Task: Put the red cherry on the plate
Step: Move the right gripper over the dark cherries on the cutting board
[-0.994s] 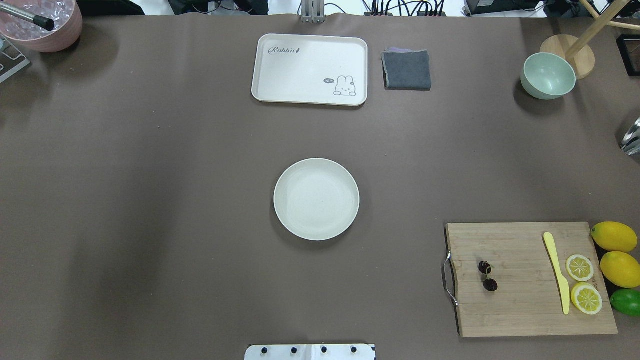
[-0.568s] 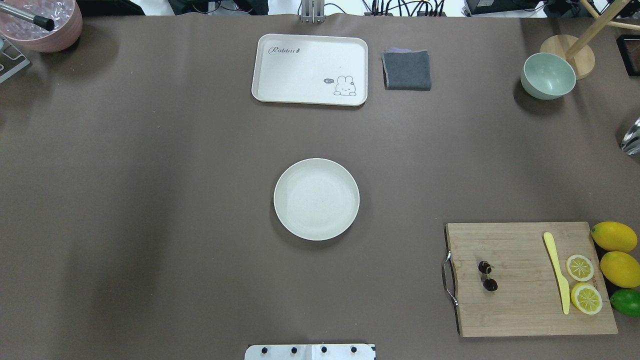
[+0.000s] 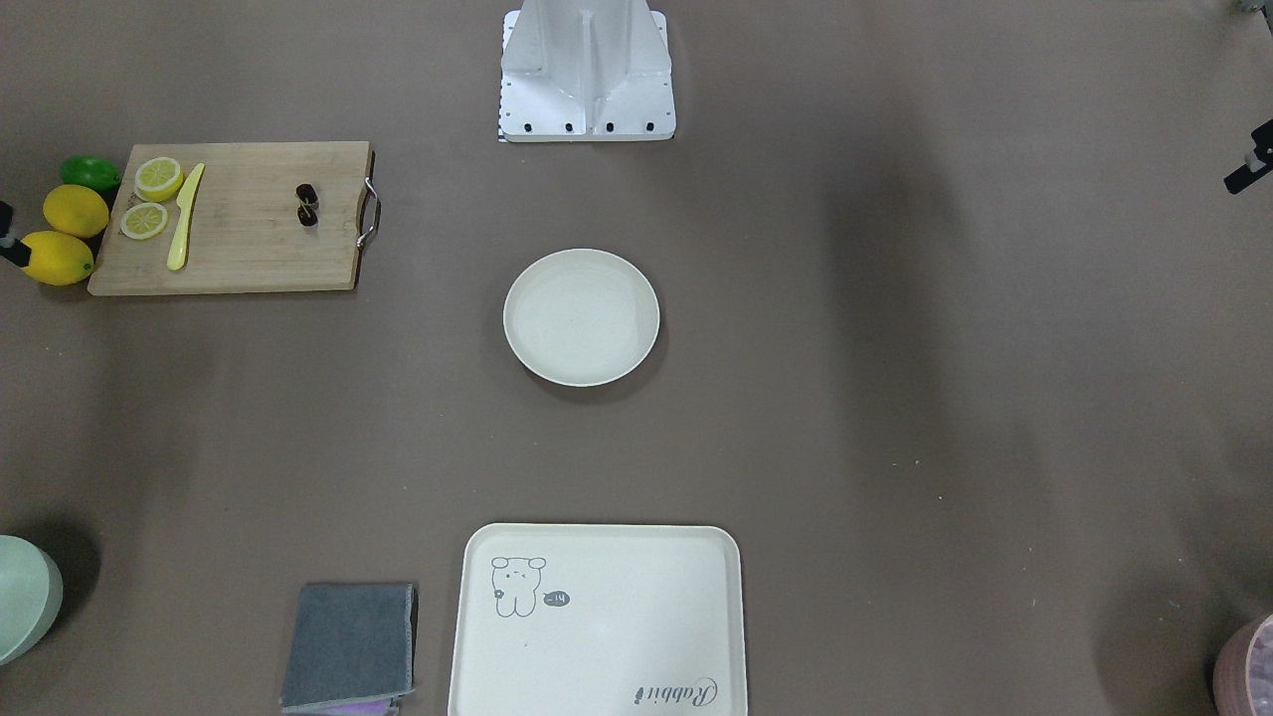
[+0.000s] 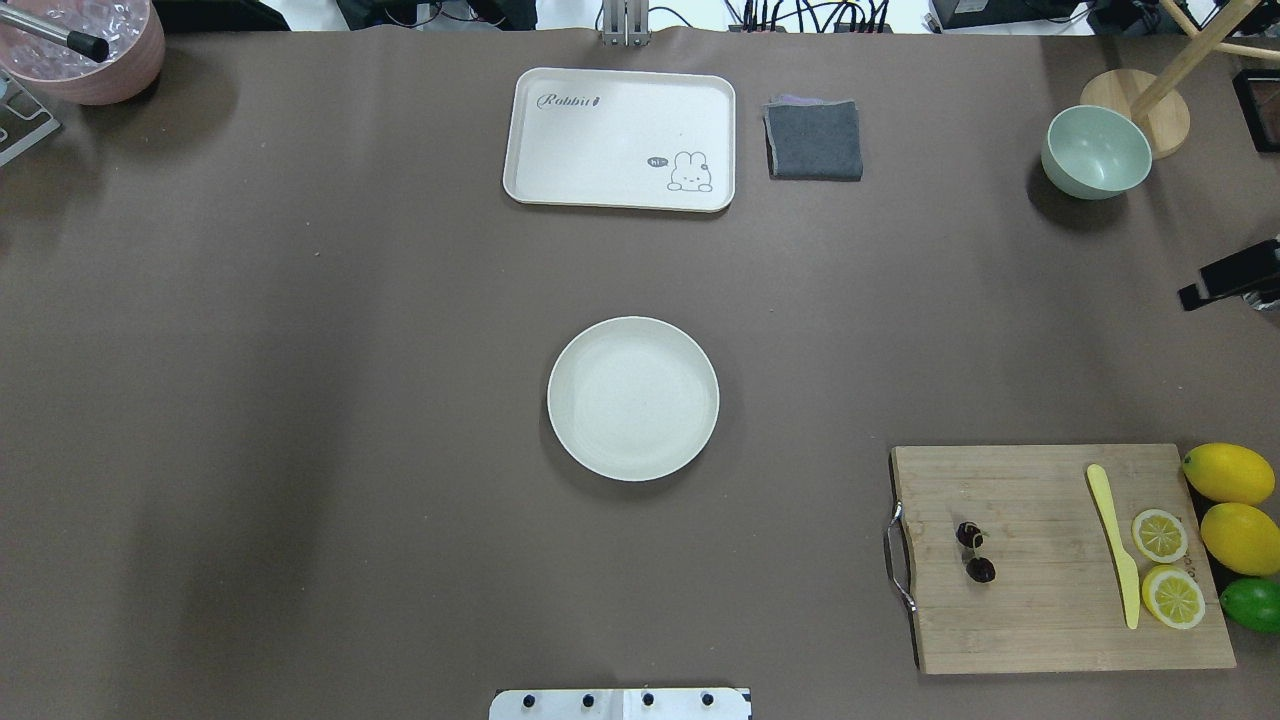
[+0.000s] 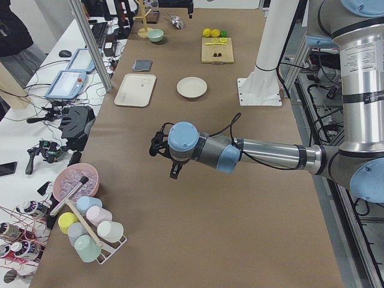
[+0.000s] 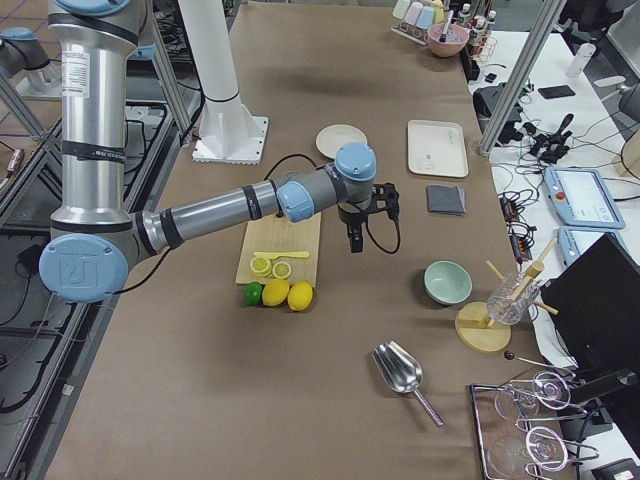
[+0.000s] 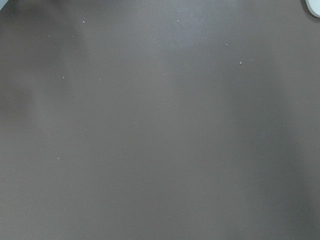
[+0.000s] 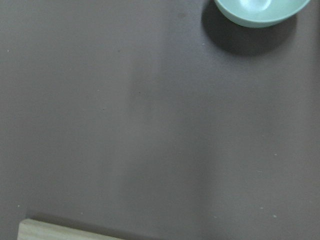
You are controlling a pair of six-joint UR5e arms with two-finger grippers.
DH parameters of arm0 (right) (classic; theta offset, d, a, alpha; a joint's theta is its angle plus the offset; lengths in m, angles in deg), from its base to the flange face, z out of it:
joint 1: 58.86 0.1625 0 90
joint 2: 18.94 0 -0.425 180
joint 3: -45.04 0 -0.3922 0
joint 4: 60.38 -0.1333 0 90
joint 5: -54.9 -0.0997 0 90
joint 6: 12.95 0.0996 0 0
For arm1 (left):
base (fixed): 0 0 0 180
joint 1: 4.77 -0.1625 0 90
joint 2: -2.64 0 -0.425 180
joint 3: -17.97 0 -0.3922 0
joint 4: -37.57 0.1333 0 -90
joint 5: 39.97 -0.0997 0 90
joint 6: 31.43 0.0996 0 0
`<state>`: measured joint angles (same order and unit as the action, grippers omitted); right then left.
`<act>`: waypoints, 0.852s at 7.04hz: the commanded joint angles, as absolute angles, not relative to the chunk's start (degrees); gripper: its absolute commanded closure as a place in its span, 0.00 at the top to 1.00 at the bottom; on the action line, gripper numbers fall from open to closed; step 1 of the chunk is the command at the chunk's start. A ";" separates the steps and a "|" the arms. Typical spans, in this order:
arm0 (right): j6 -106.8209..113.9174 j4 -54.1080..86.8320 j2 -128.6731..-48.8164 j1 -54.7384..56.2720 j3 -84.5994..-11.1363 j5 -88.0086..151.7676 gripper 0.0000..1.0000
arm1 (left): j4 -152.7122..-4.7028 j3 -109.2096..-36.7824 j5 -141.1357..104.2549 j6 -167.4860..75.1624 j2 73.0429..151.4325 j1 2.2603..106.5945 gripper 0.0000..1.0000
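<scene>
The red cherry (image 4: 975,552) is a dark pair lying on the left part of the wooden cutting board (image 4: 1050,610), also seen as the cherry (image 3: 307,204) in the front view. The off-white plate (image 4: 633,398) sits bare at the table's middle, far left of the board. My right gripper (image 6: 352,240) hangs above the table beyond the board's far edge; only a black finger (image 4: 1228,277) reaches into the overhead view, but it is open. My left gripper (image 5: 170,169) hovers over bare table far from the plate (image 5: 192,87); it is open.
On the board lie a yellow knife (image 4: 1115,545) and two lemon halves (image 4: 1160,535). Whole lemons (image 4: 1228,473) and a lime (image 4: 1252,604) sit beside it. A pale green bowl (image 4: 1096,151), grey cloth (image 4: 814,139) and rabbit tray (image 4: 620,138) stand at the back.
A black part of my right gripper has come into the overhead view at the right edge, covering the shiny scoop there. Cherry, plate and board have not moved.
</scene>
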<state>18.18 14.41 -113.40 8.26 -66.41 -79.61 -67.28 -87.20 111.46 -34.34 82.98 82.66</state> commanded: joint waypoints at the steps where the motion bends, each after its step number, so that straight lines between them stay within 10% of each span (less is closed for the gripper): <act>1: 37.70 1.96 -114.21 -5.90 -67.19 -69.32 0.99 | -67.28 -86.88 111.46 -34.42 83.06 82.51 0.98; 6: 54.08 8.23 -114.82 -31.99 -77.29 -43.87 0.99 | -67.11 -86.35 111.02 -34.51 82.98 82.60 0.98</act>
